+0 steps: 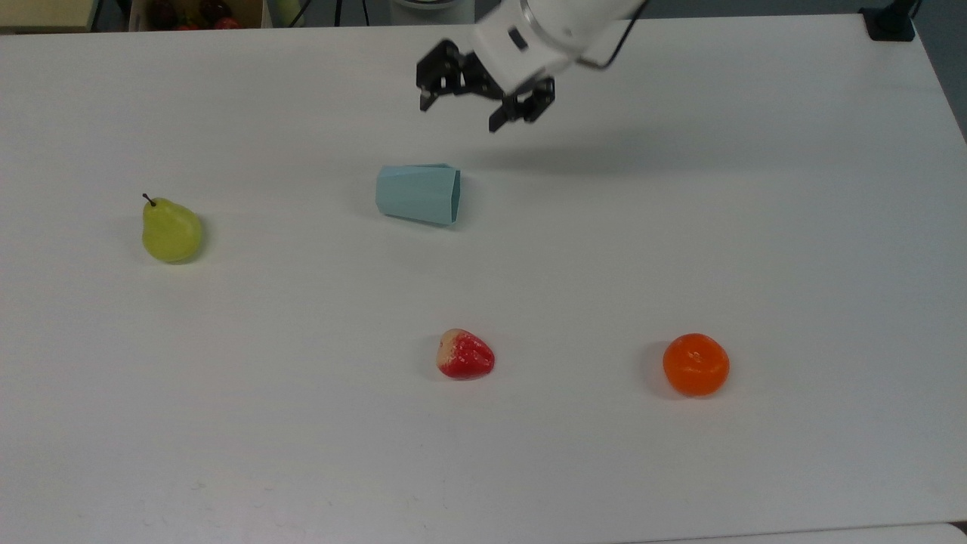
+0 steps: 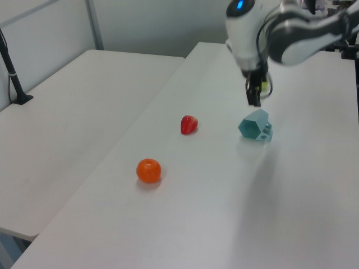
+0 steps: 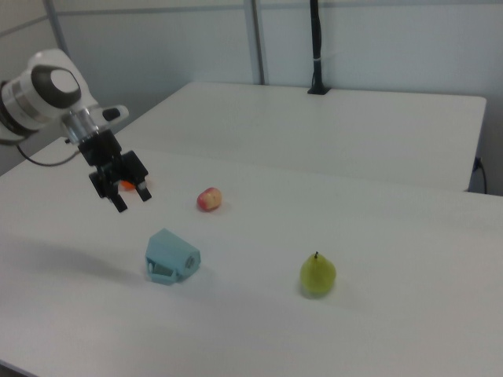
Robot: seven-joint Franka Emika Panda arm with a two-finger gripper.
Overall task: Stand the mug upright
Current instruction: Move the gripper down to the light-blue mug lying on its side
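We're hovering our gripper (image 1: 459, 115), fingers spread, at about 1 o'clock of the mug (image 1: 418, 194), which is lying sideways on the table (image 1: 755, 227).

Overhead view; two opposing side views

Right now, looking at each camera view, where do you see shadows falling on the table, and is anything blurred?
Top view: the arm throws a soft grey shadow on the table to the right of the gripper; the orange has a dark shadow at its left. Left view: the arm is smeared by motion blur. Right view: a faint shadow lies left of the mug.
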